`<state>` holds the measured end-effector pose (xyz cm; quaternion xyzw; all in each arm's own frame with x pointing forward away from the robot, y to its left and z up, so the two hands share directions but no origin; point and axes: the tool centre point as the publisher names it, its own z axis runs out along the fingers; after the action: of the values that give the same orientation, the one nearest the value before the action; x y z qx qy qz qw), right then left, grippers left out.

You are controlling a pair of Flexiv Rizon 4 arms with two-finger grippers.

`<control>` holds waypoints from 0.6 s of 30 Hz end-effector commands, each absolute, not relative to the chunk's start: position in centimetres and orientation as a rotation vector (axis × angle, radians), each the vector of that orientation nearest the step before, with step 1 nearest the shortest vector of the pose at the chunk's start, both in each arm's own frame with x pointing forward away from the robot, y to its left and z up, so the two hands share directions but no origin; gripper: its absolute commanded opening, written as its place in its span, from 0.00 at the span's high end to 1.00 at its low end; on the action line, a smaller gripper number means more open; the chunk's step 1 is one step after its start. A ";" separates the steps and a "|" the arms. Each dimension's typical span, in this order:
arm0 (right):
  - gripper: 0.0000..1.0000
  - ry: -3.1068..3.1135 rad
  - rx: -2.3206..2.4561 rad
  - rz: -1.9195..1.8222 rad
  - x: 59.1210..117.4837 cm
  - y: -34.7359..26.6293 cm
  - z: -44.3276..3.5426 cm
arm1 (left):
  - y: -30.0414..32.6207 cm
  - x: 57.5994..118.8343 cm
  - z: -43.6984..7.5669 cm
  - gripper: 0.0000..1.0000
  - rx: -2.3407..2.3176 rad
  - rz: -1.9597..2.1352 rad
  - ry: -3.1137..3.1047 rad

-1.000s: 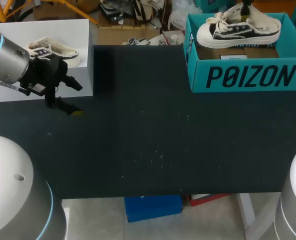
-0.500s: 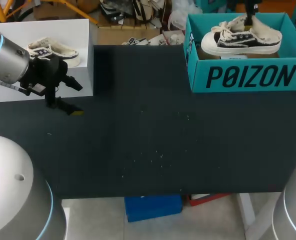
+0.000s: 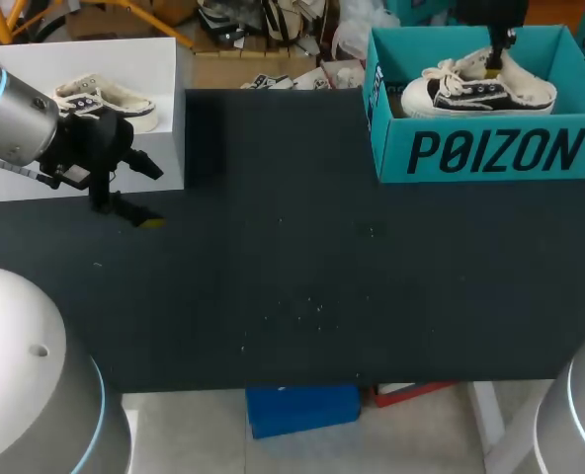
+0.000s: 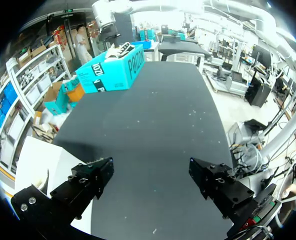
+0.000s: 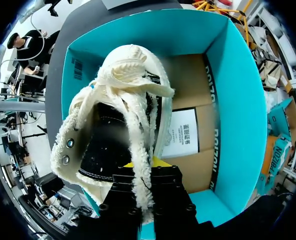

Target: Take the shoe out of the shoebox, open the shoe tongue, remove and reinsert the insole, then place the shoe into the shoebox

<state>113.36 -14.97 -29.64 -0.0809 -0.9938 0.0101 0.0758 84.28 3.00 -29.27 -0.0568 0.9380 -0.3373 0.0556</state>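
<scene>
A black-and-cream low shoe (image 3: 480,89) with fleecy lining hangs inside the teal shoebox (image 3: 490,153) at the table's far right. My right gripper (image 3: 500,41) is above it, shut on the shoe's opening at mid-shoe. In the right wrist view the shoe (image 5: 113,115) hangs roughly level ahead of the right gripper (image 5: 144,165), over the box's cardboard floor (image 5: 188,95). My left gripper (image 3: 144,193) stands open and empty low over the table's left side. In its own view the left gripper (image 4: 150,175) has bare tabletop between its fingers, with the shoebox (image 4: 110,70) far ahead.
A white box (image 3: 85,59) at the far left holds a second, similar shoe (image 3: 105,99), right behind my left gripper. The dark tabletop (image 3: 312,257) spreads between the two boxes, with a few light specks on it.
My right gripper has lowered the shoe from above the box rim down into the shoebox and shifted it slightly right. The left arm has not moved.
</scene>
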 end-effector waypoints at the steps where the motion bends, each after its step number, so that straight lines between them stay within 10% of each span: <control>1: 1.00 -2.962 -0.237 0.016 113.9 -14.7 -31.4 | 3.0 84.2 -29.4 0.00 -0.171 -1.024 2.842; 18: 1.00 -2.898 -0.235 0.026 113.4 -14.7 -35.0 | 3.0 84.2 -29.4 0.00 -0.171 -1.024 2.842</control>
<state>112.58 -14.82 -34.48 -0.0786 -0.9913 0.0080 0.1049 84.28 3.00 -29.27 -0.0567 0.9380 -0.3374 0.0557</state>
